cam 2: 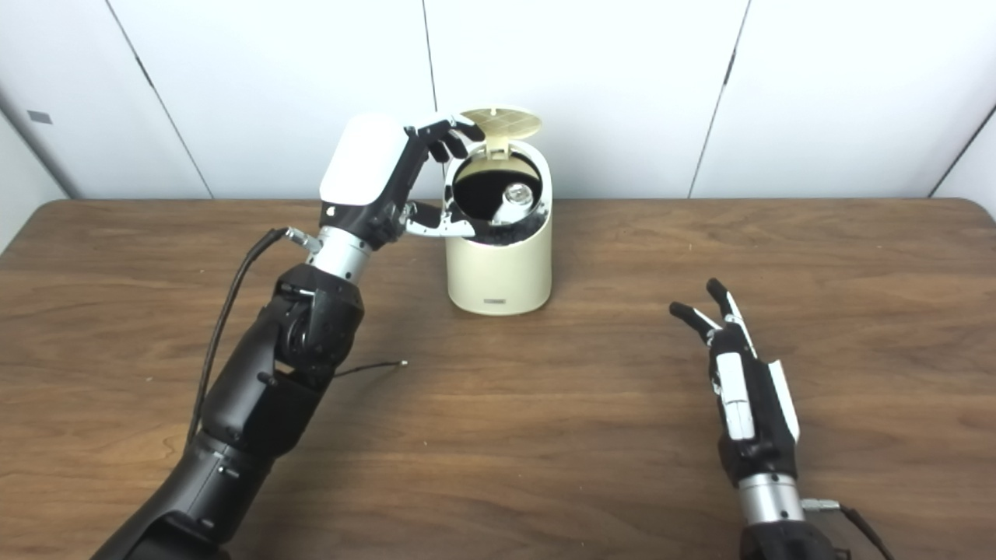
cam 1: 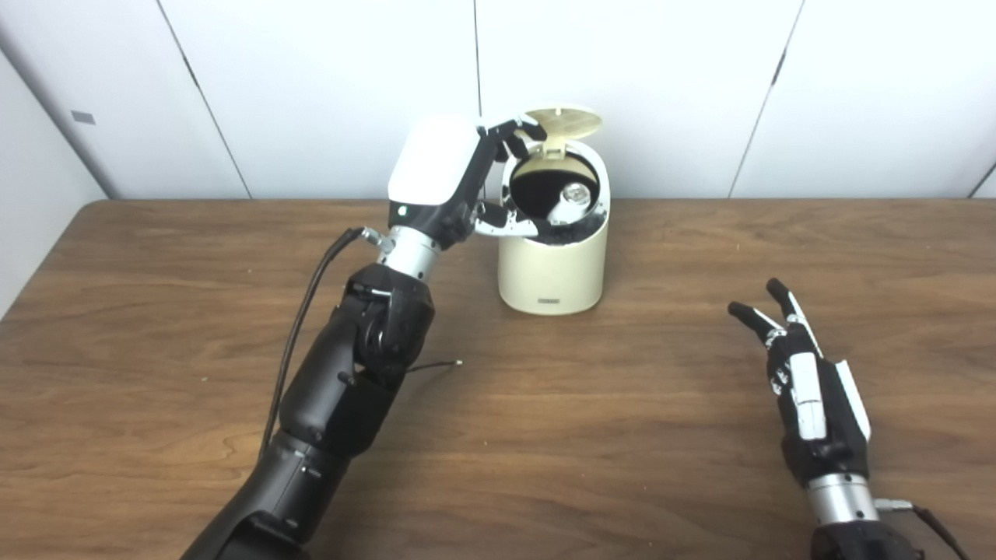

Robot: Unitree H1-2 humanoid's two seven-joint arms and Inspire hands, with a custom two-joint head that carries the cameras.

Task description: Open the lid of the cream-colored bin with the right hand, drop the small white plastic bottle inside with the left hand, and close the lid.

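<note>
Cream-colored bin [cam 1: 552, 268], lid [cam 1: 562, 122] up, bottle [cam 1: 573, 200] inside

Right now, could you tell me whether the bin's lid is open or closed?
Open. The lid is tipped up behind the bin, exposing its dark interior with the bottle inside.

Left arm raised and bent at the elbow, left hand [cam 1: 447, 183] at the bin's opening, fingers curled at the raised lid, holding nothing. Right forearm low along the bottom edge, right hand [cam 2: 739, 381] turned edge-on, fingers apart and extended forward, holding nothing.
</note>
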